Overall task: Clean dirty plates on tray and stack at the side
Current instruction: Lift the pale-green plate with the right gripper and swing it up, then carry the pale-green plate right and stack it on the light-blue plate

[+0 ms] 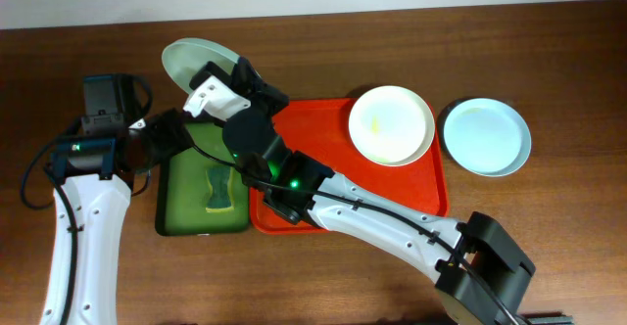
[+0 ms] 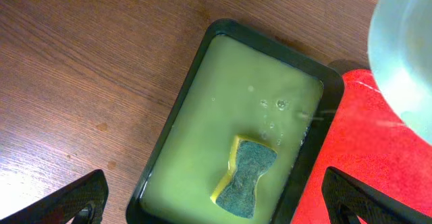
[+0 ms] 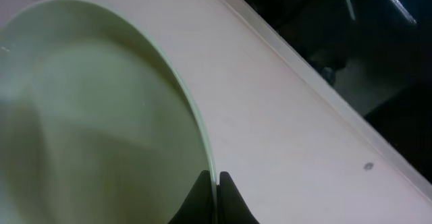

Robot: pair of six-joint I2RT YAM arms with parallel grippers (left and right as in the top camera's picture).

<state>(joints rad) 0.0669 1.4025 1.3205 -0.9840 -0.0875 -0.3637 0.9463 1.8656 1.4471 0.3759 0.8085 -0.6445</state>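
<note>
My right gripper (image 1: 217,82) is shut on the rim of a pale blue-green plate (image 1: 192,59) and holds it tilted above the far end of the green tray; in the right wrist view the fingers (image 3: 217,196) pinch the plate's edge (image 3: 101,116). The same plate shows at the top right of the left wrist view (image 2: 405,42). A cream-white plate (image 1: 391,124) with a faint yellow smear lies on the red tray (image 1: 323,134). Another pale blue-green plate (image 1: 486,136) lies on the table right of the tray. My left gripper (image 2: 216,200) is open above the sponge.
A green tray with a dark rim (image 1: 168,203) holds soapy water and a yellow-and-green sponge (image 1: 219,189), also in the left wrist view (image 2: 247,177). It sits against the red tray's left edge. The right arm stretches across the red tray's front.
</note>
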